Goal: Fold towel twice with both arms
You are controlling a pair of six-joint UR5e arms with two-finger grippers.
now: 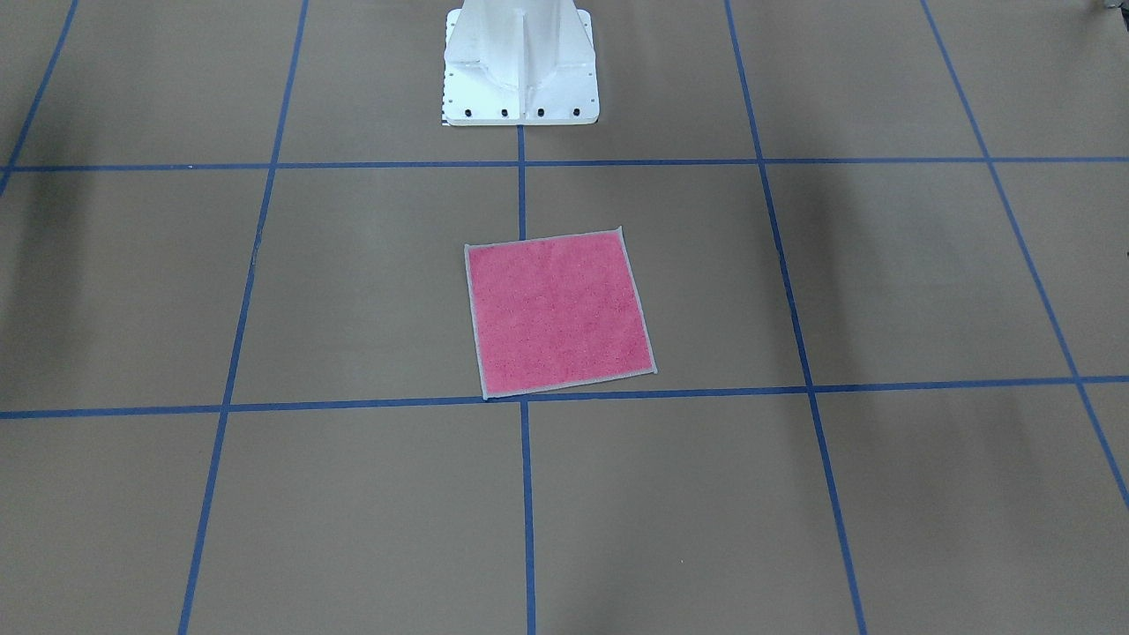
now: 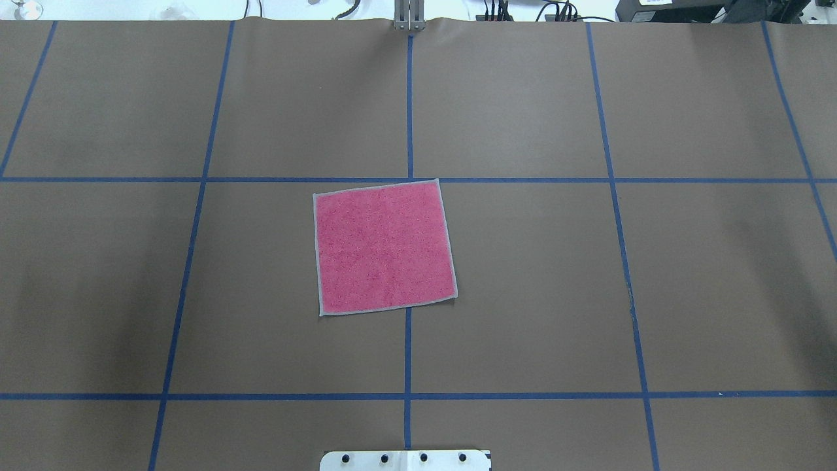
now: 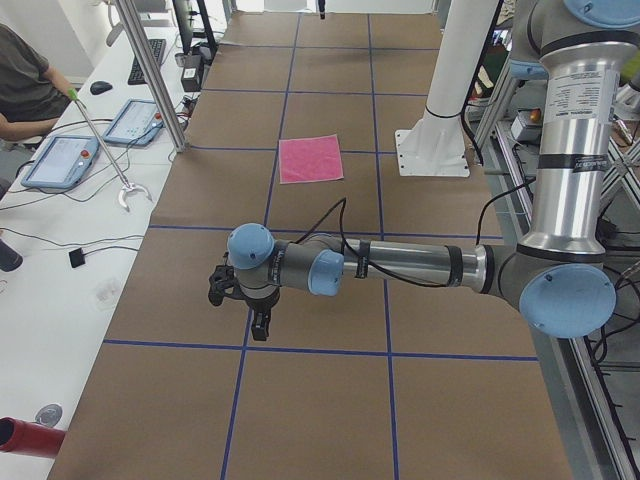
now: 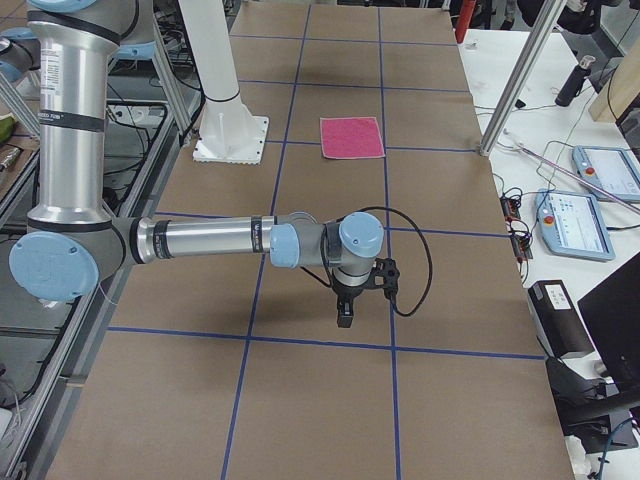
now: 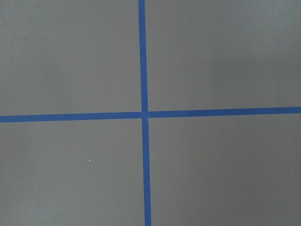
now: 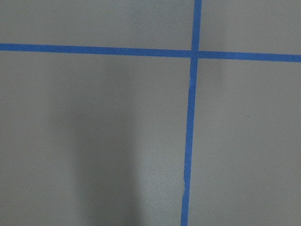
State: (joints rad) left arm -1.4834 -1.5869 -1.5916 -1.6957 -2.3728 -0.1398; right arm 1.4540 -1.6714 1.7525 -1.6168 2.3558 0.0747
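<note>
Nearest in each side view, the left gripper (image 3: 260, 326) and right gripper (image 4: 344, 318) hang above the table (image 2: 523, 294), forearms level, fingers pointing down, holding nothing. How far they are open cannot be told. Well beyond both, the towel (image 2: 384, 247) lies flat, pink face up, before the white pedestal (image 1: 520, 66).

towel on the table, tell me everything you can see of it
The small square pink terry-cloth towel has a pale grey-white stitched border all round. It lies flat and unfolded, pink face up, its underside hidden, on the brown table. It is turned slightly off the blue tape grid. It covers part of the central tape line, and its far corner on the robot's right reaches a cross line. Nothing rests on it or grips it; only the table touches it.
</note>
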